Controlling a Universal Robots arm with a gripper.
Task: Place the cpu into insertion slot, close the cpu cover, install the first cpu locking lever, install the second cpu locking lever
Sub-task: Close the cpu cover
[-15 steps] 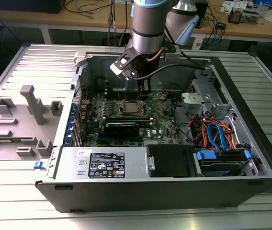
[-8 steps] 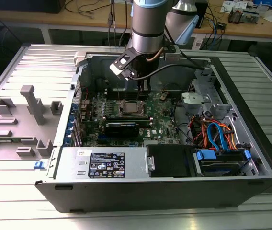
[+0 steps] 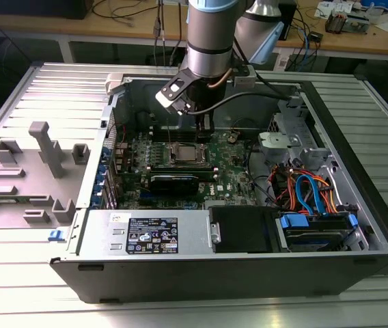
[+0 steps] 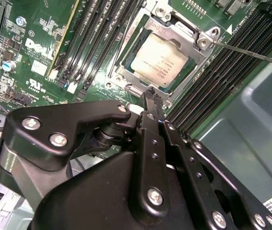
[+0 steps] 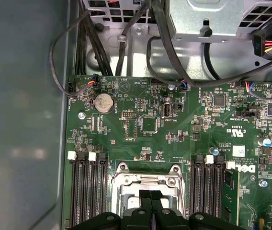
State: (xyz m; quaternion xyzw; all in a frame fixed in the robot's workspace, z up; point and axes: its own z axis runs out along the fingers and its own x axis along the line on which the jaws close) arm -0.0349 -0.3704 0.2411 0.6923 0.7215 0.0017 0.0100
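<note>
The arm reaches down into the open computer case, its tool hanging over the green motherboard near the cpu. Grey fixtures stand on the bench at the exterior view's left.

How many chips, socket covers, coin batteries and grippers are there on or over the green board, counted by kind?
cpu: 1
cover: 1
coin battery: 1
gripper: 1
Total: 4
</note>
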